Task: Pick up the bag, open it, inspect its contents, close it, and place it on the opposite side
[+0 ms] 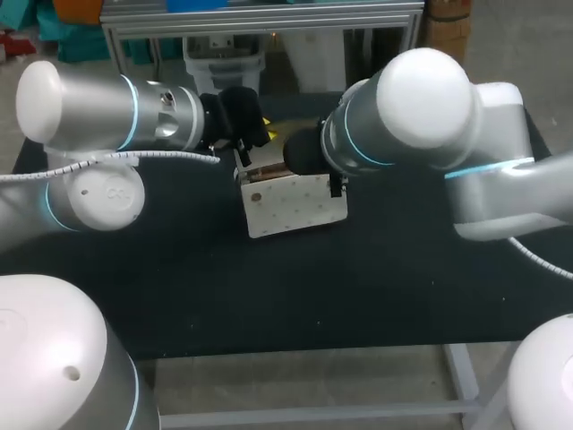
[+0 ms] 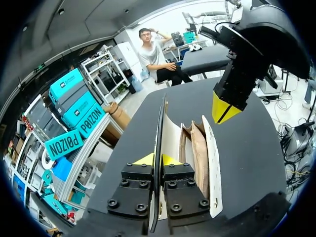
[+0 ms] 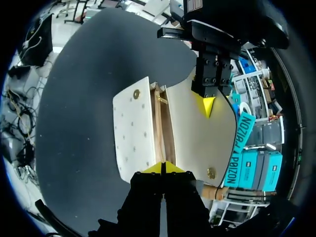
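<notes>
Bag (image 1: 291, 206), white w/ small dots, is set near mid worktop (image 1: 179, 287), somewhat closer to the far edge than the near one. Mouth is seen open: flap (image 3: 197, 133) is swung back and away from front panel (image 3: 133, 133), and tan lining w/ dividers (image 2: 197, 153) is exposed between them. One brass stud (image 3: 211, 173) is noted on the flap.

L tool (image 2: 159, 159): clamped on the flap, which is seen edge-on between the two yellow tips in the L wrist view. The rest of the bag lies just ahead of and beside this tool, towards the R arm's side.

R tool (image 3: 160, 168): tips are brought together, no gap seen, at the opposite end of the bag, right over the open mouth where panel and lining meet. Whether any bag edge is nipped between them cannot be told. The bag stretches directly ahead of it, w/ the L tool at the far end.

Both arms are met over the bag from opposite sides of the worktop.
</notes>
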Controlling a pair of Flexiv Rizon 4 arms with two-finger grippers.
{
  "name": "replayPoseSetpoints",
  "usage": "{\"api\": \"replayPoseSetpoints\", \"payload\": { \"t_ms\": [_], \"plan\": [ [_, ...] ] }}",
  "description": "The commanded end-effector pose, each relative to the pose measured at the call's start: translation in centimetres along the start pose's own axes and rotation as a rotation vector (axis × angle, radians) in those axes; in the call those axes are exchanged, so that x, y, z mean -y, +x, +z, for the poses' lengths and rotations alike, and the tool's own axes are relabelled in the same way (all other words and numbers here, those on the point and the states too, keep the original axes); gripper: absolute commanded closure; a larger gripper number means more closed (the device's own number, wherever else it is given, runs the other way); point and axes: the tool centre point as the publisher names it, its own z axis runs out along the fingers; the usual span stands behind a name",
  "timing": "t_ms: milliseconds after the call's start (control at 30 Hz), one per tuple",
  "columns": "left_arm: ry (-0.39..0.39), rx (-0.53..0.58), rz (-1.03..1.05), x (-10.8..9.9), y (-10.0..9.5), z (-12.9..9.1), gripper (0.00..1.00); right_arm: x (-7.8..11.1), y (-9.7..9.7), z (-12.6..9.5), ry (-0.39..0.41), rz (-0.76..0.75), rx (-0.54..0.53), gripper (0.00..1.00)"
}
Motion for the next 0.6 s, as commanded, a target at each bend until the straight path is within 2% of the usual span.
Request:
{"api": "replayPoseSetpoints", "payload": {
  "t_ms": [33,333,600],
  "plan": [
    [-0.009,-0.013,0.0,0.5,0.1,-0.7,1.0,0.7,1.1,-2.5,-0.005,0.004,0.106,1.0],
    [-0.009,-0.114,-0.021,0.9,0.0,-0.5,1.0,1.2,2.1,-4.4,-0.006,0.034,0.118,1.0],
    [-0.044,-0.228,-0.053,-1.6,-0.9,2.8,1.0,1.3,3.2,-3.6,-0.004,0.054,0.082,1.0]
  ]
}}
